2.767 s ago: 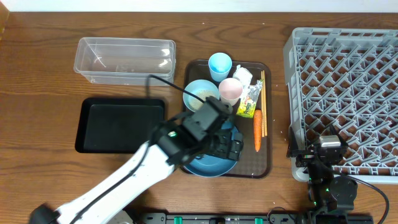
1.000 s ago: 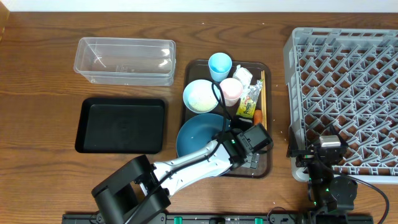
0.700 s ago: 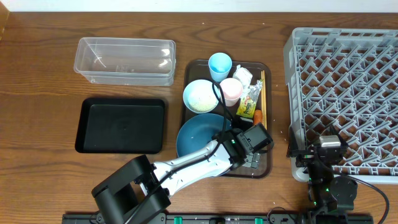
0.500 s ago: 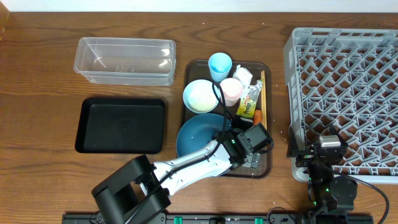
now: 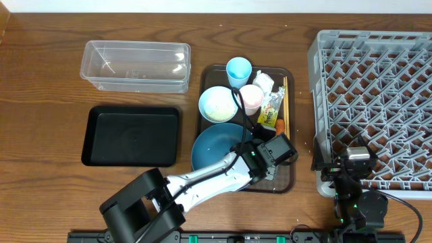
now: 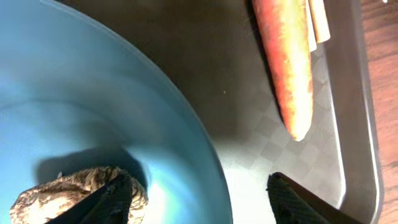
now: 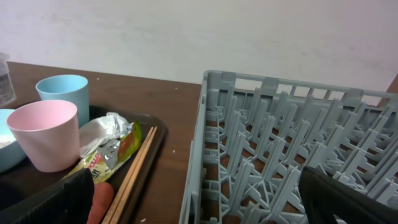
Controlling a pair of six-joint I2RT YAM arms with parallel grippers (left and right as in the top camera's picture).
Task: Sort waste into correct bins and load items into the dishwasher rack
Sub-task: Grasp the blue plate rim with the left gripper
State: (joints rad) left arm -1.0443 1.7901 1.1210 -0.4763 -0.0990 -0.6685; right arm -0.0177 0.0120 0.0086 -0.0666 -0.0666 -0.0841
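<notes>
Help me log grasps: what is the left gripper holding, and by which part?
Nothing yet. The left gripper is open, its fingers straddling the rim of the blue plate, one inside near the brown lump, one outside over the tray.

Overhead, we look straight down on the whole table (image 5: 40,189). Our left wrist view sits close above the blue plate (image 6: 74,112) and carrot (image 6: 283,62). Our right wrist view looks low past the rack (image 7: 280,155), sharing that carrot.
</notes>
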